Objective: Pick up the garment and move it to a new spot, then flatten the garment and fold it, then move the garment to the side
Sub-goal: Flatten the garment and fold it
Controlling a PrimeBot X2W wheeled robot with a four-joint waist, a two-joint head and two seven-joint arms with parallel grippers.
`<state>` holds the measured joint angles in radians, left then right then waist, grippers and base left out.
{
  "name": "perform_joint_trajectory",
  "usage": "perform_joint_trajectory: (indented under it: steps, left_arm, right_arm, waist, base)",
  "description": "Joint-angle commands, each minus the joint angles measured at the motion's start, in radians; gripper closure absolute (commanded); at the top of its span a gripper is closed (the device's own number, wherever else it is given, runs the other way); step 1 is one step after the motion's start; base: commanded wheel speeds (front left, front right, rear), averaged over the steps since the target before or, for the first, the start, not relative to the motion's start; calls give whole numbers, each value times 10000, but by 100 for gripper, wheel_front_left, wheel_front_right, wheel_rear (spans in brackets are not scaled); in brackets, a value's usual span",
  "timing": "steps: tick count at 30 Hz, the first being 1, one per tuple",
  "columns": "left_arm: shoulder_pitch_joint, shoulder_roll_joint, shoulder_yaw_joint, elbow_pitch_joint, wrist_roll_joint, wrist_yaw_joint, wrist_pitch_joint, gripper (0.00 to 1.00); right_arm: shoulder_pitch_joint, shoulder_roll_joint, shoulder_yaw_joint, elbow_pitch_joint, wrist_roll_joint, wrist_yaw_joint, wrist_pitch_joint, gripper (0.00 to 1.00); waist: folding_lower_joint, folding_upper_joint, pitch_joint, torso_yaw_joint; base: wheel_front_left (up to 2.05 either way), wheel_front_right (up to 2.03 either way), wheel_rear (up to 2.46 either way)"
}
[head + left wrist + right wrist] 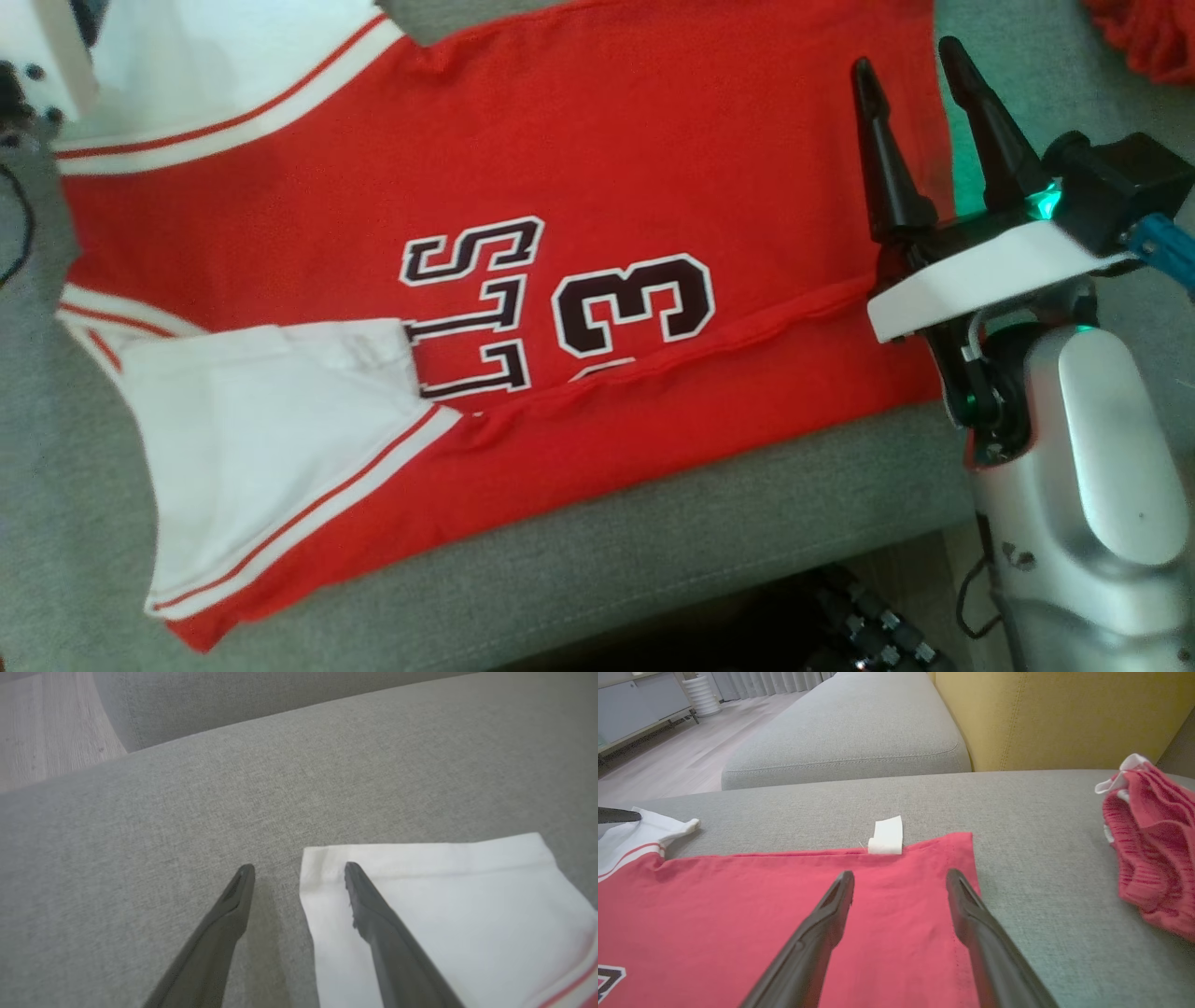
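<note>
Jersey (653, 159) is lying mid-frame; left gripper (299, 867) and right gripper (906, 53) are gaping empty, possibly risking a one-layer pinch that undoes the fold.

Red jersey (653, 159): white sleeves with red-and-white striped trim, dark white-outlined lettering and a "3" facing up. Spread flat on the grey sofa seat (653, 551). Near long edge folded over the print; near sleeve (271, 420) laid across the body. White tag (887, 835) protrudes from the far edge.

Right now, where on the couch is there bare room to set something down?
Bare cushion lies between the shirt and the crumpled red cloth, and beyond the white sleeve. The shirt crowds the middle.
</note>
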<state>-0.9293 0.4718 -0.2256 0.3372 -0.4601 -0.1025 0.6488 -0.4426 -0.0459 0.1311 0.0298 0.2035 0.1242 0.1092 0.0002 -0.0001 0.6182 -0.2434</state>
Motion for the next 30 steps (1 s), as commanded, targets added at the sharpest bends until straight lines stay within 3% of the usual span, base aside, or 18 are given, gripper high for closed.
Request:
perform_joint_trajectory:
  steps: [1, 5, 6, 7, 8, 10, 20, 30]
  left_arm:
    - [-469, 634, 345, -216, 94, 85, 120, 0]
    - [-547, 691, 328, -74, -41, 66, 299, 2]
    - [-541, 690, 303, -87, -93, 45, 354, 32]
    - [-536, 694, 278, -115, -125, 31, 382, 52]
    - [-531, 700, 247, -150, -145, 14, 388, 65]
    - [-517, 703, 172, -226, -187, -25, 358, 100]
    - [-305, 462, 6, -923, -398, -156, -956, 100]
    - [505, 39, -204, -1929, -724, -197, -1973, 100]
  right_arm:
    - [-62, -43, 242, -308, -39, 65, -106, 0]
    - [-97, -43, 265, -318, -29, 65, -185, 0]
    - [-93, -43, 256, -322, -34, 65, -196, 0]
    - [-91, -43, 230, -328, -47, 65, -200, 0]
    - [-98, -46, 193, -330, -61, 65, -195, 0]
    - [-144, -81, 103, -297, -96, 65, -137, 0]
    - [-1381, -726, -345, 582, -816, 65, 981, 0]
    - [-2914, -2175, 0, 2680, -866, 65, 2716, 0]
  waist:
    - [-2, 1, 146, -180]
    - [-2, 1, 203, -275]
    - [-2, 1, 200, -281]
    - [-2, 1, 194, -279]
    - [-2, 1, 183, -268]
    - [-2, 1, 129, -224]
    - [-2, 1, -395, 191]
    - [-2, 1, -743, 1120]
  base:
    - [0, 0, 0]
    - [0, 0, 0]
    - [0, 0, 0]
    - [0, 0, 0]
    - [0, 0, 0]
    - [0, 0, 0]
    - [0, 0, 0]
    - [0, 0, 0]
